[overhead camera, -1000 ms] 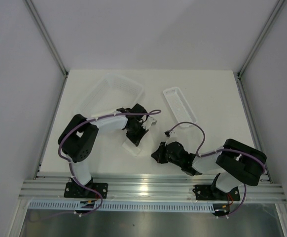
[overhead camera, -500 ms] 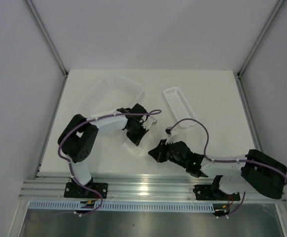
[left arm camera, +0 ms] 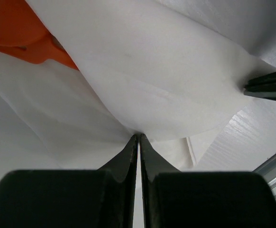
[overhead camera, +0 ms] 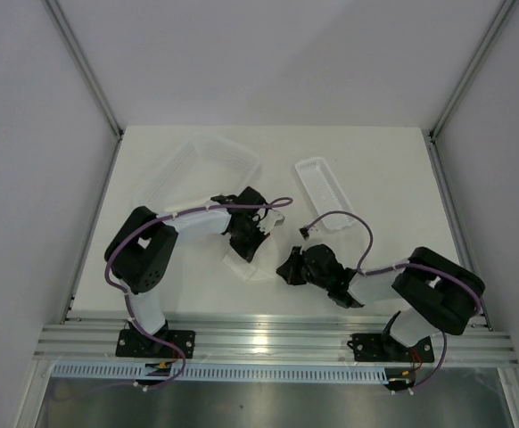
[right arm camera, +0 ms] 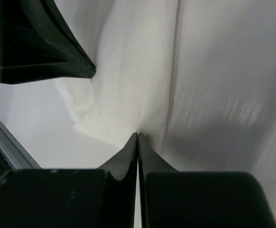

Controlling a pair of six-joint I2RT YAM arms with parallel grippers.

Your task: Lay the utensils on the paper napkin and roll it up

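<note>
Napkin-rolling step, both arms on the sheet.

- Left gripper (left arm camera: pixel 139 137): jaws drawn together to a hairline slit, with a fold of the paper napkin (left arm camera: pixel 166 80) nipped at the tips.
- Right gripper (right arm camera: pixel 137 135): jaws fully together, tips at the napkin's opposite edge. In the left wrist view the sheet draws to a point at those tips, so I judge it pinched there too.
- Napkin: lifted off the table (overhead camera: pixel 393 178) like a tent between the two pinch points, in front of the arm bases.
- Utensils (left arm camera: pixel 19 28): only one orange-red piece shows, tucked under the napkin's far flap, beyond the left pinch and to its left. I cannot tell which piece it is, and the rest are hidden.
- Key relation: the held edge runs from one pinch to the other, and the utensils lie past that line on the left arm's side. The left arm is nearer to them.
- Judgement: the roll should carry this edge over toward the orange piece, both grippers travelling together. Uneven pull risks tearing or skewing the paper.
</note>
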